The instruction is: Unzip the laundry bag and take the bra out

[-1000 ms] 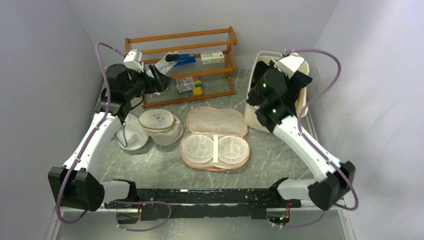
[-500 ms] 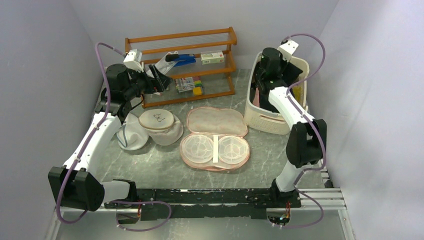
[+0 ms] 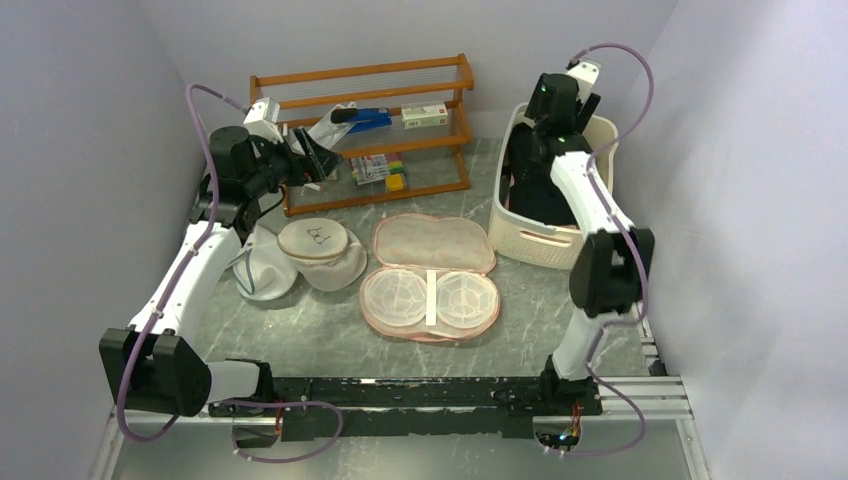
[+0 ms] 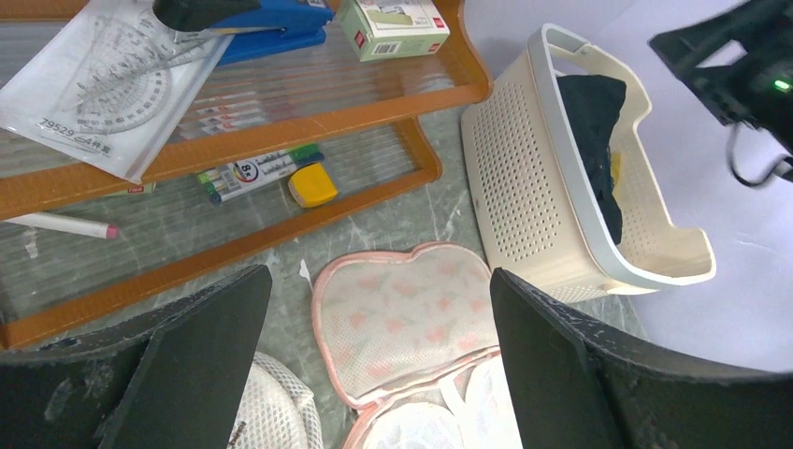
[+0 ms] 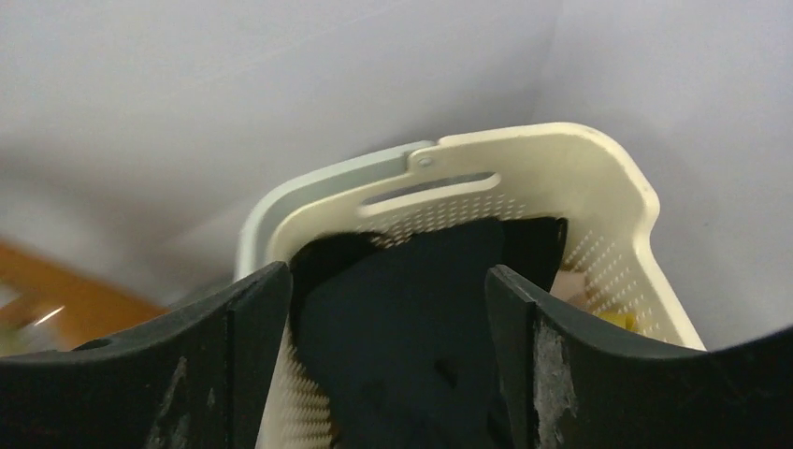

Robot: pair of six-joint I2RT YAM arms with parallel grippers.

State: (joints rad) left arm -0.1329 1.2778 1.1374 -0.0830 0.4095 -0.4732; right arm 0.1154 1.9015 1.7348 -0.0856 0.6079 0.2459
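Laundry bag (image 3: 432, 275) is lying unzipped and open mid-desk (image 3: 300, 330). Right pincer (image 5: 388, 281) is hanging released over the basket (image 3: 540, 240). Dark garment (image 5: 411, 309) is bunching against the rim, so it's risking a finger snag or sliding out. Left pincer (image 4: 379, 276) is gaping, empty.

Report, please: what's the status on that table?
Left end effector open by shelf. Right end effector open over basket holding dark garment. Laundry bag lies unzipped, flat open. Nothing on it.

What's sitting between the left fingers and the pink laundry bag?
Nothing visible: the laundry bag lies open on the table, in plain sight between the left fingers; the white mesh bags sit beside it.
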